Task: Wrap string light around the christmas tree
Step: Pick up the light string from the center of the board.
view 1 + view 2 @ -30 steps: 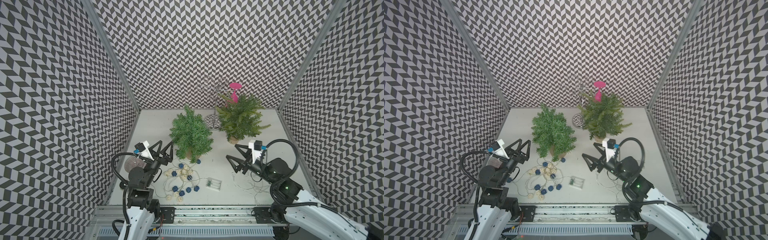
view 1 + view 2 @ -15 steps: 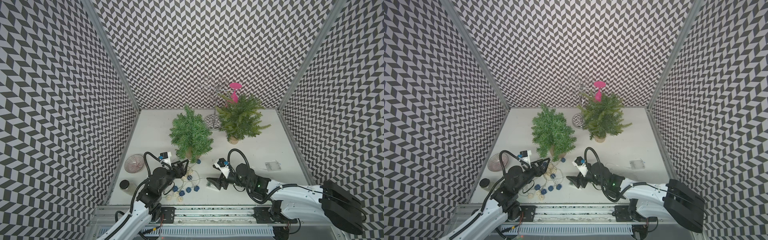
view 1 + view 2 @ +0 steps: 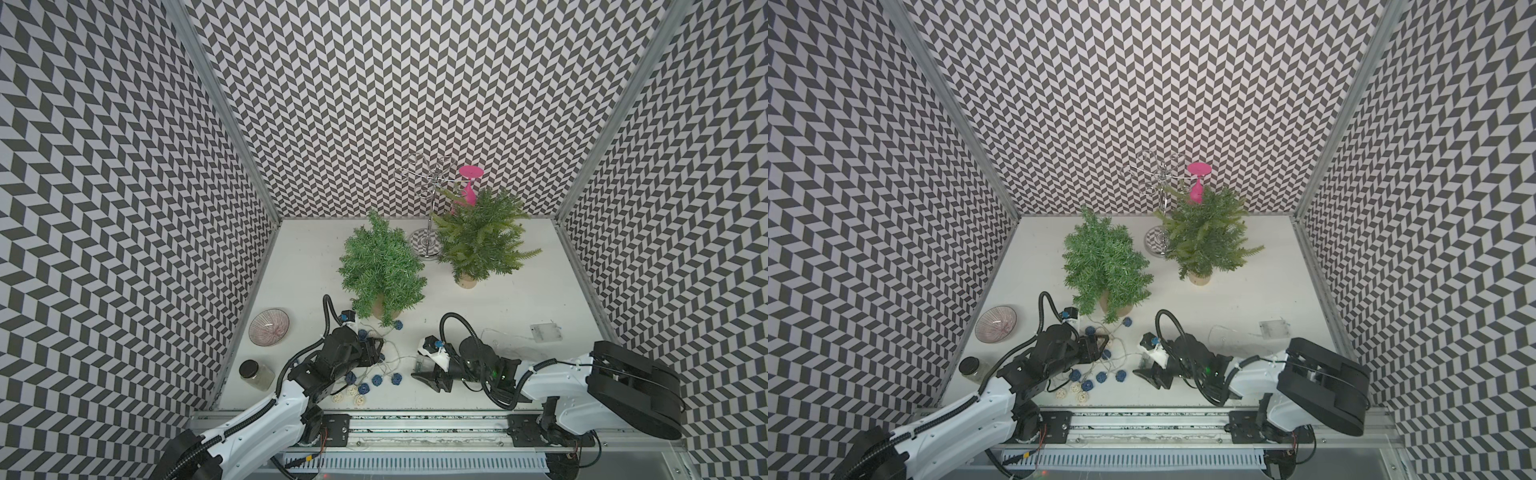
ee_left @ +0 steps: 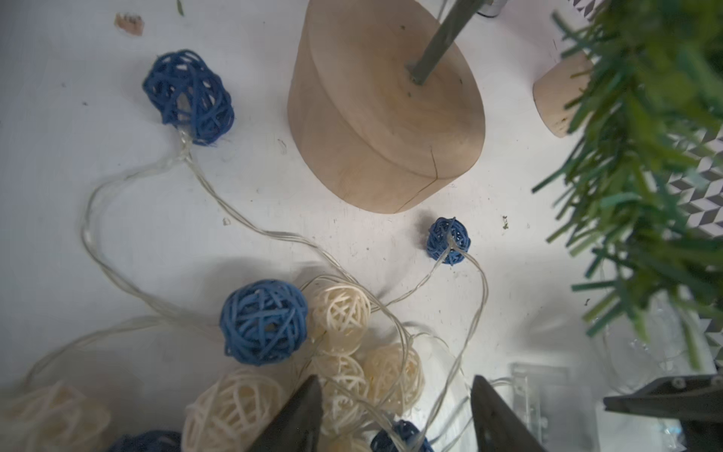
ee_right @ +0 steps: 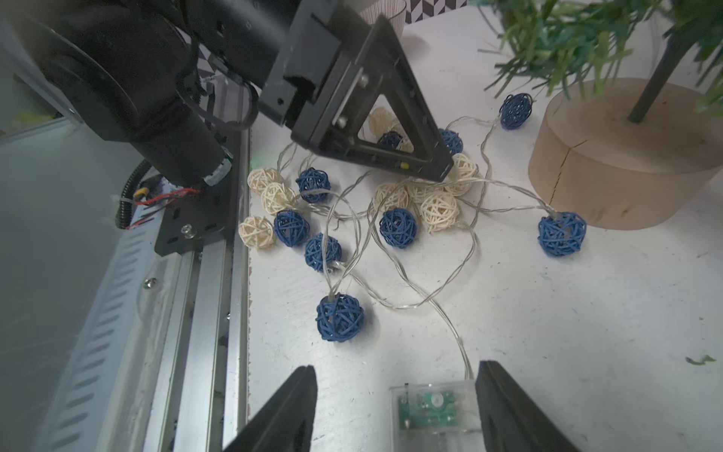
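Front-left of the table point(image 3: 316, 257): the string light point(image 3: 377, 379) lies loose in a heap of blue and cream wicker balls, with none of it on the christmas tree point(image 3: 382, 266). A couple of blue balls sit near the tree's wooden base point(image 4: 383, 117), and the clear wire loops around on the table beside it. Left fingers point(image 4: 301, 422) are low over the heap and partly apart, straddling cream balls and a wire strand with nothing pinched; the right wrist view shows the left fingers point(image 5: 391, 70) tip-down at the cream cluster. Right fingers point(image 5: 289, 411) are also apart, either side of the clear battery box point(image 5: 430, 407) at the wire's end. One finger sits right at the box edge and the other stands off with a gap, so no clamp. Second tree point(image 3: 478, 237) stands further back right, with a metal stand point(image 3: 428, 245) just beside it and a pink glass point(image 3: 469, 191) behind it. Bowl point(image 3: 269, 332) and jar point(image 3: 251, 372) sit at the left edge, and another clear box point(image 3: 545, 332) lies well to the right
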`<state>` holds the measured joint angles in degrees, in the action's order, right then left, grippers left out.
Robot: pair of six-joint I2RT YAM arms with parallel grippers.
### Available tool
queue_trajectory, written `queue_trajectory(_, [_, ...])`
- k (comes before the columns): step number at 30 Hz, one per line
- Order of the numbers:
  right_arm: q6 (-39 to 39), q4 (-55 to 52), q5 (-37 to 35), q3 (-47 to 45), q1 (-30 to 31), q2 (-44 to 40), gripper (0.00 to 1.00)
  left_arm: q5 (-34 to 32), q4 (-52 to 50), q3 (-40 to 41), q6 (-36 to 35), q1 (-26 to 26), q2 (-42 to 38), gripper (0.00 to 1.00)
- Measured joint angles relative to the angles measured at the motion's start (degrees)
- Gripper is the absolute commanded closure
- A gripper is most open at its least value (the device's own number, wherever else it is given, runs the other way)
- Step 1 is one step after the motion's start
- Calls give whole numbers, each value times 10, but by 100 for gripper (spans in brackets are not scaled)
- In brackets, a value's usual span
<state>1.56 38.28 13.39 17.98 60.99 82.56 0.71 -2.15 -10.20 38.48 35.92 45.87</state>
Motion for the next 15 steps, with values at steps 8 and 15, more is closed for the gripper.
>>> queue_trajectory(8, [10,30,-15,23,2,65,46,-25,-1,-54,-38,18,87,48])
queue_trajectory(15, [12,43,-31,23,2,69,54,-65,-1,-74,-61,73,90,34])
